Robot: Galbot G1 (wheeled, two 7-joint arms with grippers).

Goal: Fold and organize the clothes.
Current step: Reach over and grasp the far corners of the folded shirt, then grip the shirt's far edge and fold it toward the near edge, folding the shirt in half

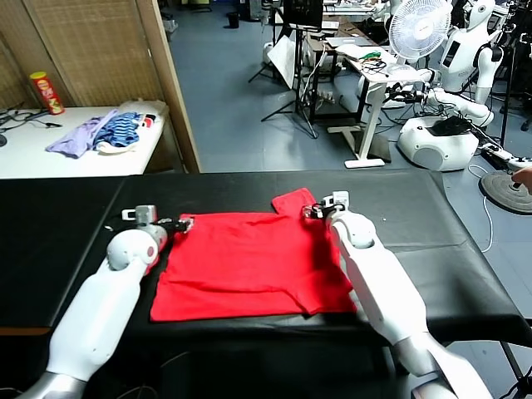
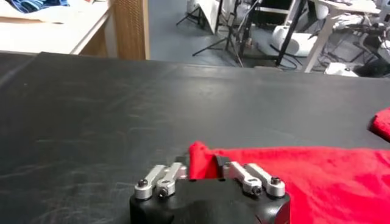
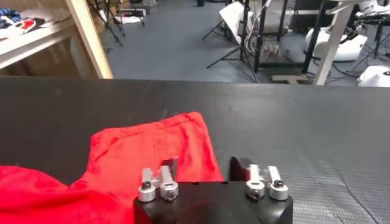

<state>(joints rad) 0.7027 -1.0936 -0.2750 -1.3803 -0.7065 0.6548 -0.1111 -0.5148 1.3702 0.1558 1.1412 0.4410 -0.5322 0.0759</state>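
The limp, light bright red cotton T-shirt [image 1: 249,264] lay flat on the black tabletop [image 1: 432,249], likely to sag and best held by its far corners, where left end effector [image 1: 184,224] and right end effector [image 1: 312,212] were each closing on fabric

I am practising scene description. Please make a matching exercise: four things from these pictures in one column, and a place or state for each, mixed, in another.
1. red T-shirt
2. left gripper
3. lilac and blue-striped garments
4. red can

a. heaped on the white table
b. upright on the white table
c. spread on the black table
d. at the shirt's far left corner

Pairs: 1-c, 2-d, 3-a, 4-b
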